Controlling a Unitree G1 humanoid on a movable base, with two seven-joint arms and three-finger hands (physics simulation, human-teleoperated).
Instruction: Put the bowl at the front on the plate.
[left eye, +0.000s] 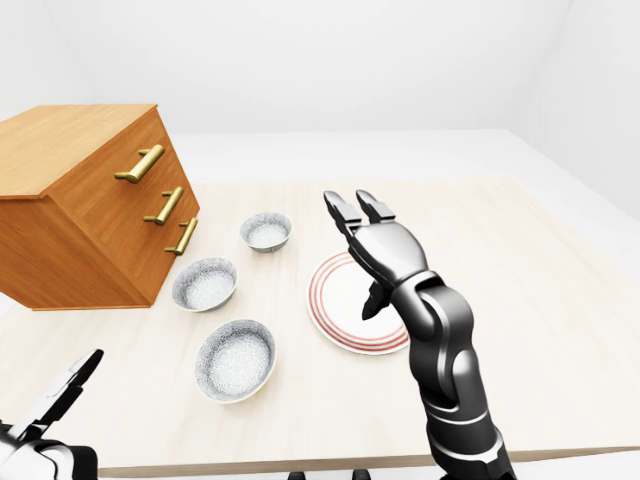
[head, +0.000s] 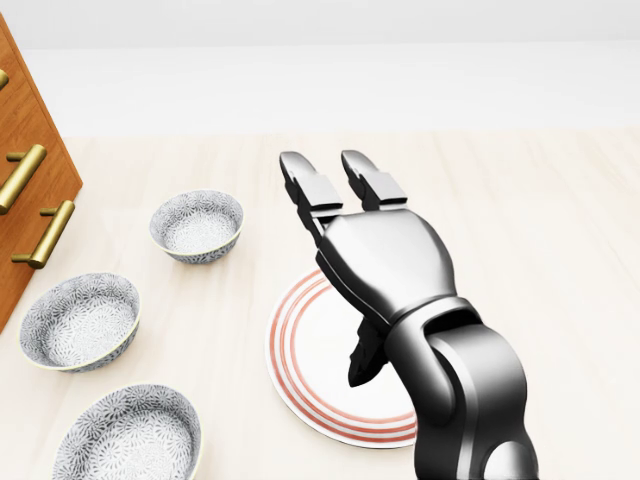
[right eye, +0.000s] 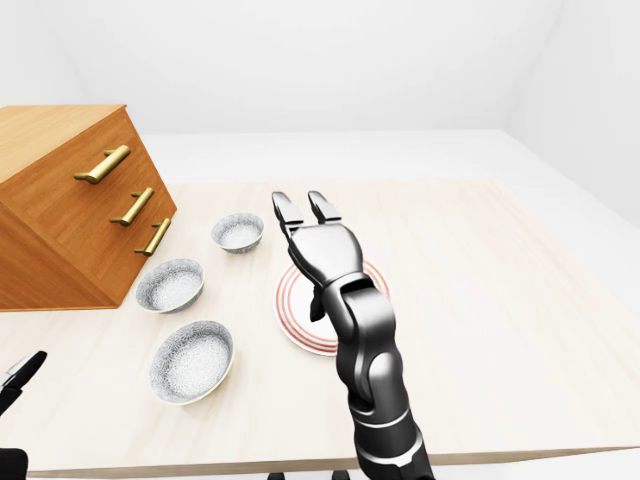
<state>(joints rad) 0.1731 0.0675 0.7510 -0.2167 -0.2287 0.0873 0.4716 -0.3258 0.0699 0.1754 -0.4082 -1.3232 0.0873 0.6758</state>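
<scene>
Three grey patterned bowls lie in a slanted row left of the plate: the lowest and largest-looking bowl (left eye: 235, 359), a middle bowl (left eye: 204, 284) and a top bowl (left eye: 266, 231). The white plate (left eye: 335, 300) with red rings sits right of them. My right hand (left eye: 358, 257) hovers open over the plate, two fingers (head: 310, 185) pointing up the view and the thumb hanging toward the plate; it holds nothing and hides part of the plate. My left hand (left eye: 65, 385) is low at the bottom left, fingers spread, apart from the bowls.
A wooden drawer chest (left eye: 90, 210) with brass handles stands at the left, close to the middle and top bowls. The light wooden table (left eye: 520, 300) stretches to the right of the plate; its near edge (left eye: 300, 462) runs along the bottom.
</scene>
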